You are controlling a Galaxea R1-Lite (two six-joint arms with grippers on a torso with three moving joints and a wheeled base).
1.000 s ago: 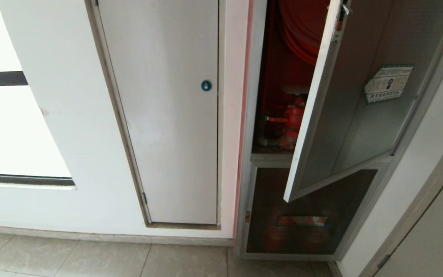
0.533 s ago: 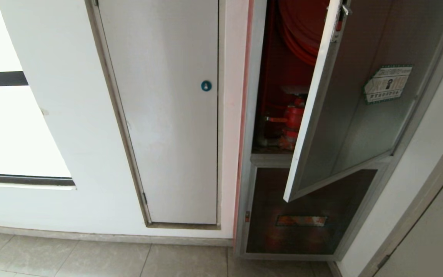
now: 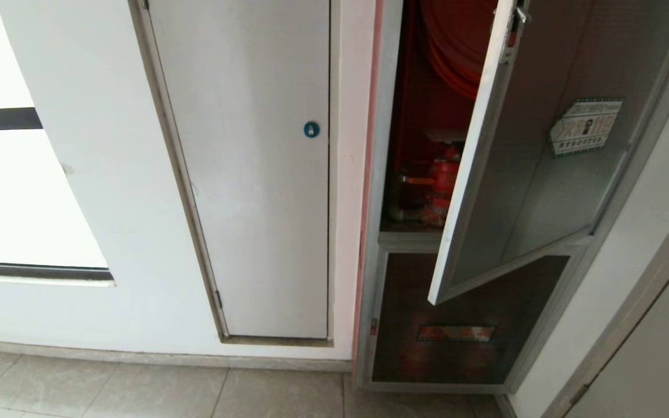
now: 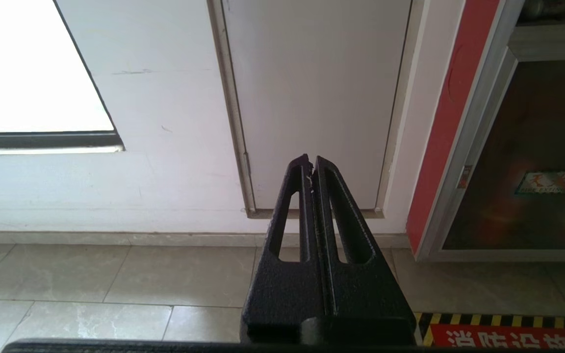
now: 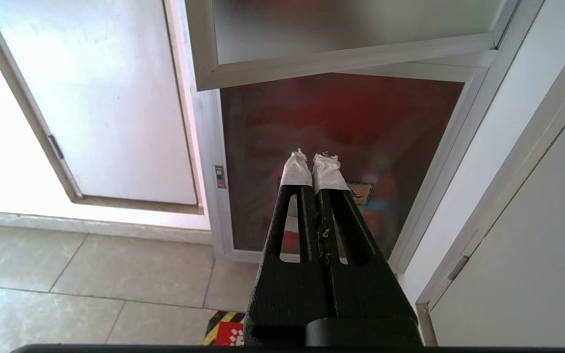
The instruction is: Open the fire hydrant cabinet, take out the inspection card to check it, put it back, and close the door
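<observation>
The fire hydrant cabinet is standing in the wall, just right of a plain white door with a round blue lock. Its upper glass door is hanging partly open, showing the red interior with the hose reel above the red valve. A hexagonal green-edged sticker is sitting on the glass. The inspection card is not showing anywhere. The left gripper and right gripper are both pointing low towards the wall, fingers pressed together, gripping nothing.
</observation>
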